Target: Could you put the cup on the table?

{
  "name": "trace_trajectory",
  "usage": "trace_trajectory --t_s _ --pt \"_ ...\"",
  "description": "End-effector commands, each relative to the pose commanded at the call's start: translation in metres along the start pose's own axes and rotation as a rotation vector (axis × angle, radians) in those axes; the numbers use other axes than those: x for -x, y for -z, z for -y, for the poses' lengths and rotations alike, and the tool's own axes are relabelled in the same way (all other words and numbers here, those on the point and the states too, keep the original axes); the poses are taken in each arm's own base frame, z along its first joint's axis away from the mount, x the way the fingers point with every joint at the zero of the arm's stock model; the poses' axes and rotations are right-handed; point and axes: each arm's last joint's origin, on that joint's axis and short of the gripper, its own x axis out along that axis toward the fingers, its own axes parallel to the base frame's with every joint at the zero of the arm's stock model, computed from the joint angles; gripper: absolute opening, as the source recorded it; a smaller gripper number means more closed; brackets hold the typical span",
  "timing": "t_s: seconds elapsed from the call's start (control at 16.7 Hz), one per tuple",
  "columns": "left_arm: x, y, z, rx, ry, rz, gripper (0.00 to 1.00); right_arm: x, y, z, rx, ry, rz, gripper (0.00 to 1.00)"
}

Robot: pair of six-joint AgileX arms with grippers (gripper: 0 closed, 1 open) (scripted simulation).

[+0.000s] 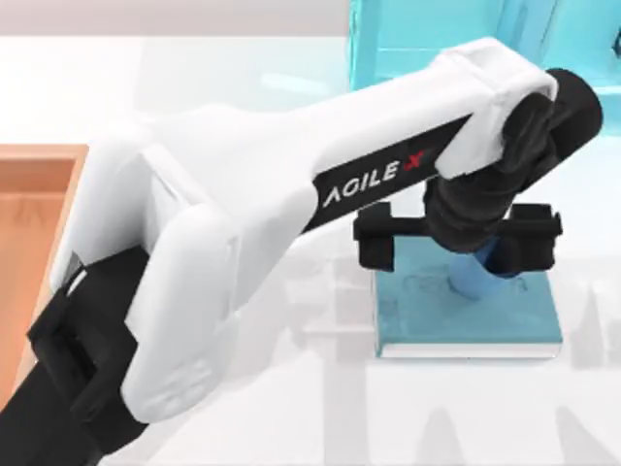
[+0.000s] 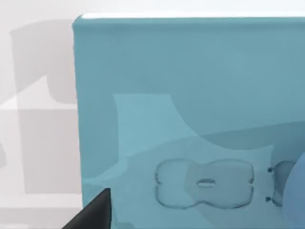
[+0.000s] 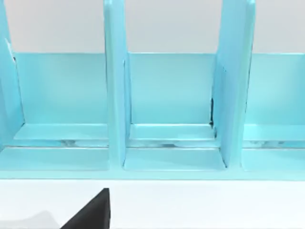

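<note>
I have my left arm stretched across the desk (image 1: pixel 291 408) with its gripper (image 1: pixel 477 254) directly over the cup (image 1: pixel 475 277), which stands on the teal book (image 1: pixel 427 316) toward the right side; I cannot tell whether the fingers are pinching the cup or spread around it. In my left wrist view the book (image 2: pixel 190 95) lies flat, the cup's blue edge (image 2: pixel 295 200) beside it. My right wrist view faces a light-blue divided rack (image 3: pixel 167 95).
</note>
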Motion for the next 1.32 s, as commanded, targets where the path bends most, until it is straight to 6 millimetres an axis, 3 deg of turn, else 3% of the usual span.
trace_trajectory --t_s 0.72,1.32 --pt "0.0000 0.0000 0.0000 0.000 0.000 0.000 0.02 0.0000 0.0000 0.0000 0.000 0.000 0.000 1.00" --pt "0.0017 0.0014 0.0015 -0.005 0.003 0.001 0.00 0.0000 0.0000 0.0000 0.000 0.000 0.000 1.00"
